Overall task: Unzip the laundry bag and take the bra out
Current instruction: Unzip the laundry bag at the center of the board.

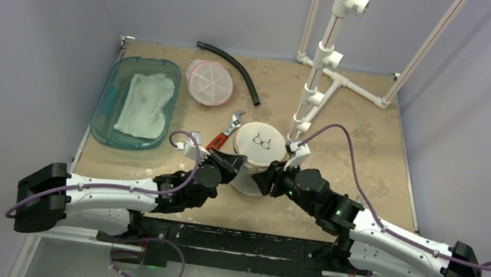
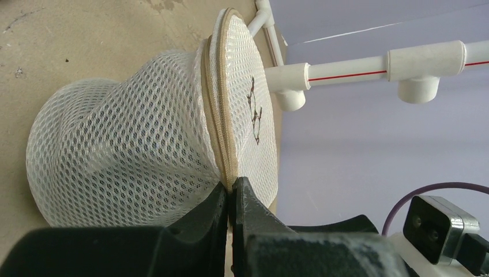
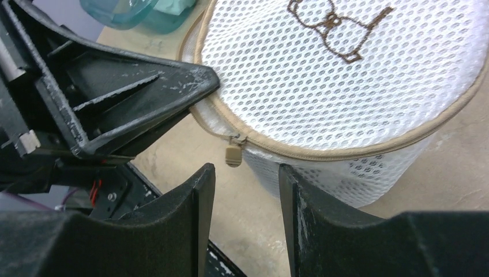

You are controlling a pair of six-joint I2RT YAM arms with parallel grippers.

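Two arms meet at the bag, which stands mid-bench, a white mesh drum with its lid facing up. The left arm is in from the left, and the left jaws are clenched tight on the bag's tan rim seam, right where the zip runs into them. The right arm is opposite, its right jaws parted and grasping nothing. The zip pull hangs just beyond their tips on the near side of the rim, close to the left jaws. The zip looks shut along the stretch in view. The bra can't be made out through the mesh. Left of the bag a wrench lies just beside it. Further back are a pink tub, a black hose and a teal bin holding a cloth.
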